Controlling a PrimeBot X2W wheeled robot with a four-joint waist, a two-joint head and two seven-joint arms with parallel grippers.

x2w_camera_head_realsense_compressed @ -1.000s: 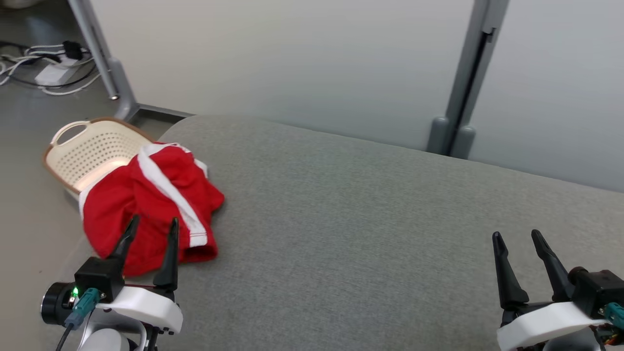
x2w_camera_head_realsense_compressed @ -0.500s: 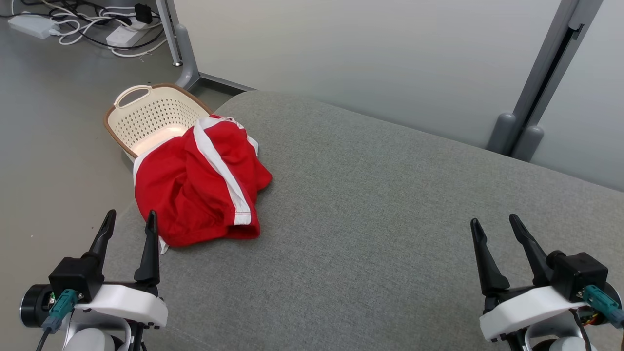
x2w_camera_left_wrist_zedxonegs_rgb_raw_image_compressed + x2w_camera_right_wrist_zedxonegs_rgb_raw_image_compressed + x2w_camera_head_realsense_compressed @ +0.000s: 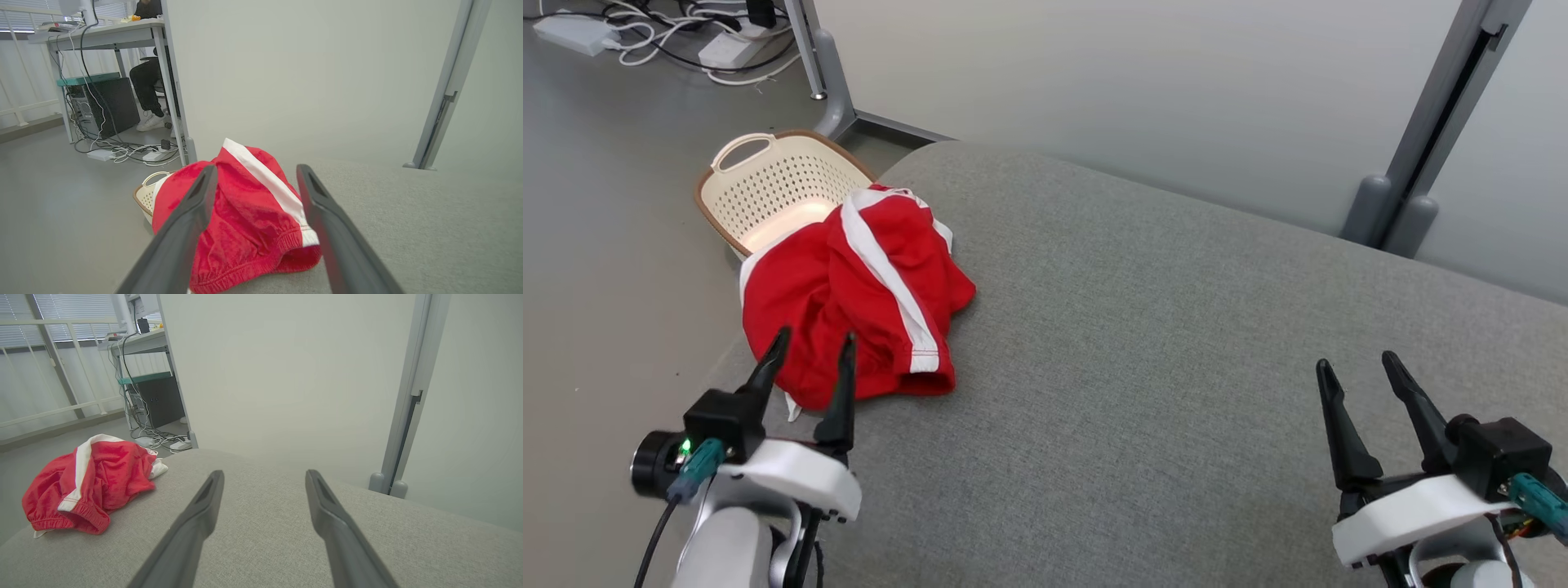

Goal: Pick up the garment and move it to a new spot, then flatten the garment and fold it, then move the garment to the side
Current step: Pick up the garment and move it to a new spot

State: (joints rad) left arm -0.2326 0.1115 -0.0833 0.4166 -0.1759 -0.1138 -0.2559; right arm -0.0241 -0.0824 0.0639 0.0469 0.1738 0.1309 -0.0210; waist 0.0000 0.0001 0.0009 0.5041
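**A:** Quick one, left gripper (image 3: 817, 335)?

**B:** Fingers spread wide, nothing pinched. I've got it low over the near left corner of the grey fabric worktop (image 3: 1176, 367). In my head view the tips overlap the near edge of the garment (image 3: 849, 294). I can't tell whether they touch it. In the left wrist view the cloth sits straight ahead, framed between the two fingers.

**A:** Right gripper (image 3: 1356, 359)?

**B:** Also spread, empty. It's at the near right over bare fabric, well apart from the garment.

**A:** Garment itself?

**B:** Red with a white stripe and an elastic hem, crumpled in a heap at the left end of the worktop. Its left part runs over the worktop's edge.

**A:** What's past it?

**B:** A cream perforated basket (image 3: 768, 184) with a brown rim, on the floor just beside that end. From the head the garment covers its near side. Behind it are pale partition panels with a grey post (image 3: 1437, 131). Cables and power strips (image 3: 719, 49) lie on the floor at the far left. The left wrist view also has a desk (image 3: 102, 36), a dark computer tower (image 3: 114, 106) and a seated person's legs (image 3: 147, 90).
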